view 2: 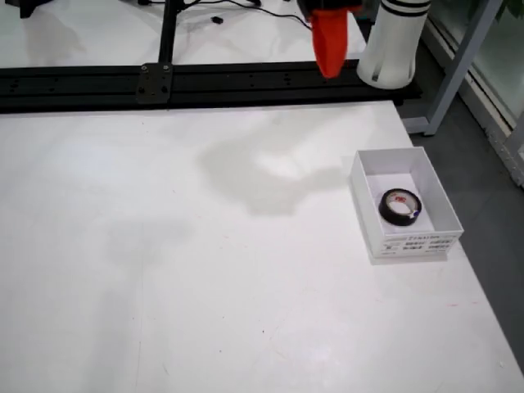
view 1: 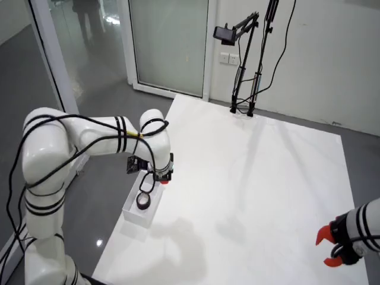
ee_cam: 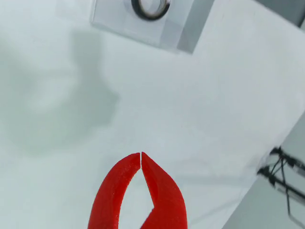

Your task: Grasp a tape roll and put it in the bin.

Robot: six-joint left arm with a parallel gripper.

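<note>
View riding on the gripper: the red gripper (ee_cam: 141,155) has its fingertips touching, closed on nothing, above the white table (ee_cam: 200,109). The bin (ee_cam: 143,21) sits at the top edge, with the tape roll (ee_cam: 150,8) inside.

Wide room view: the arm (view 1: 89,142) reaches over the table's left edge, gripper (view 1: 162,180) just above the bin (view 1: 133,214). The roll (view 1: 143,200) lies in the bin. A second arm's red gripper (view 1: 329,246) shows at lower right.

Table-side view: the bin (view 2: 434,237) stands near the right table edge, roll (view 2: 399,206) flat inside. The gripper (view 2: 329,45) hangs at the top, well apart from the bin
</note>
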